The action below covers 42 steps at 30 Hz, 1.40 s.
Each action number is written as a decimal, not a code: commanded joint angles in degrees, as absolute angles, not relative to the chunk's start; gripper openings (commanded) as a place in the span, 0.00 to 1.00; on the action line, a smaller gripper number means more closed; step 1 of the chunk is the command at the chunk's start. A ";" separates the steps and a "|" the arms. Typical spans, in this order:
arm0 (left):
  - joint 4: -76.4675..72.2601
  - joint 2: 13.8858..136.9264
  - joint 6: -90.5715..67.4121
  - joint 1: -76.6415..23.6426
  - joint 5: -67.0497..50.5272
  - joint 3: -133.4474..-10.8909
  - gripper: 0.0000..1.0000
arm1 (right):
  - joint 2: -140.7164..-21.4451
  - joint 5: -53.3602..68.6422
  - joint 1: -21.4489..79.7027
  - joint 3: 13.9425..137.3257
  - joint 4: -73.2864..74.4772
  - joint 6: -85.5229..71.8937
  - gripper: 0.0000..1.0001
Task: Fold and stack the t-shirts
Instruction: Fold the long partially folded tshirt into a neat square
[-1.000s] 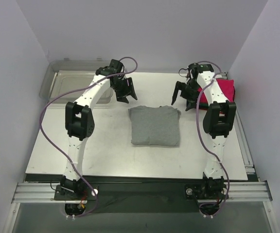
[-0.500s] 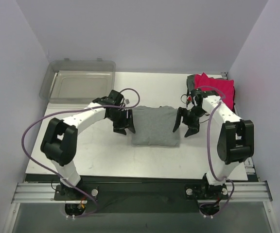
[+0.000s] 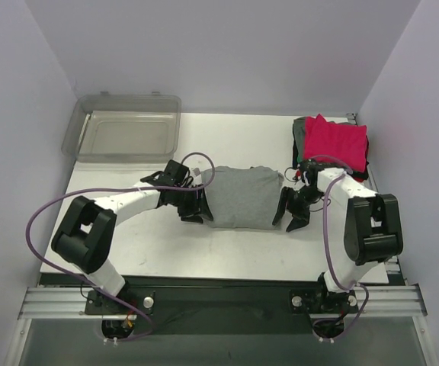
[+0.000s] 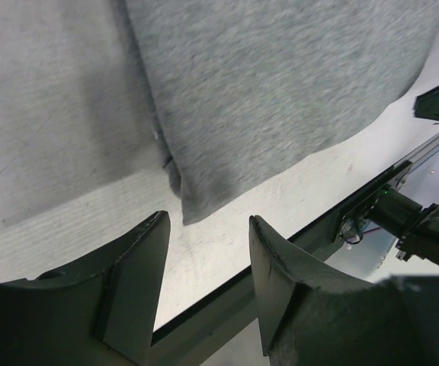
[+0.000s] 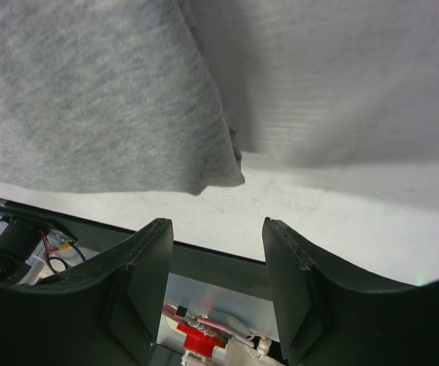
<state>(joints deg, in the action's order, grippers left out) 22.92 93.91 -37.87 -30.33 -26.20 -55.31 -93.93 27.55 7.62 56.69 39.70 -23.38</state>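
Top: both arms are lower and nearer than 0.5 s ago. The left gripper (image 3: 195, 212) and right gripper (image 3: 292, 217) now flank the near corners of the folded grey tee (image 3: 242, 197), mid-table. Left wrist: jaws wide, tee corner just ahead. Right wrist: same, probably not touching cloth.

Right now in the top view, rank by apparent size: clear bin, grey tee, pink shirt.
1. clear bin, clearly largest
2. grey tee
3. pink shirt, somewhat smaller than the tee
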 commanded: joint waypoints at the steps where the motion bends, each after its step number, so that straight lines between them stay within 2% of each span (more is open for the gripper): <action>1: 15.91 95.88 -39.28 -30.76 -28.65 -56.34 0.56 | -96.06 27.86 7.29 57.57 39.55 -23.38 0.50; 4: 15.99 97.64 -39.37 -31.03 -28.39 -56.78 0.55 | -97.47 26.72 6.95 57.75 39.29 -23.29 0.48; 9: 19.42 100.10 -38.76 -31.11 -26.63 -58.53 0.49 | -99.40 25.84 6.50 57.57 38.50 -23.29 0.46; 18: 19.42 104.41 -38.14 -31.99 -27.33 -60.99 0.47 | -102.92 26.98 6.42 59.06 37.27 -23.38 0.42; 23: 20.21 106.08 -38.14 -31.91 -27.95 -61.87 0.34 | -104.06 27.77 6.42 59.24 36.91 -23.38 0.36; 25: 21.62 106.78 -37.80 -31.91 -27.60 -62.31 0.26 | -104.24 27.95 6.33 59.24 37.00 -23.38 0.28; 26: 22.06 106.96 -37.53 -31.82 -27.34 -62.58 0.17 | -104.24 27.95 6.33 59.15 37.09 -23.38 0.24; 27: 23.02 107.14 -37.18 -31.82 -26.99 -63.10 0.14 | -104.15 27.95 6.33 59.15 37.18 -23.20 0.14; 29: 23.90 107.14 -36.74 -31.82 -26.28 -63.63 0.02 | -103.80 27.86 6.24 59.15 37.53 -23.29 0.03; 30: 25.12 107.14 -36.13 -31.82 -25.84 -64.33 0.00 | -103.28 27.60 6.15 59.15 37.70 -23.20 0.00; 39: 33.04 103.01 -32.26 -31.99 -16.88 -67.85 0.00 | -100.90 20.75 5.45 64.59 45.43 -19.17 0.00; 42: 33.13 102.22 -32.08 -32.08 -17.48 -67.85 0.00 | -101.34 21.18 5.45 66.35 46.84 -17.84 0.00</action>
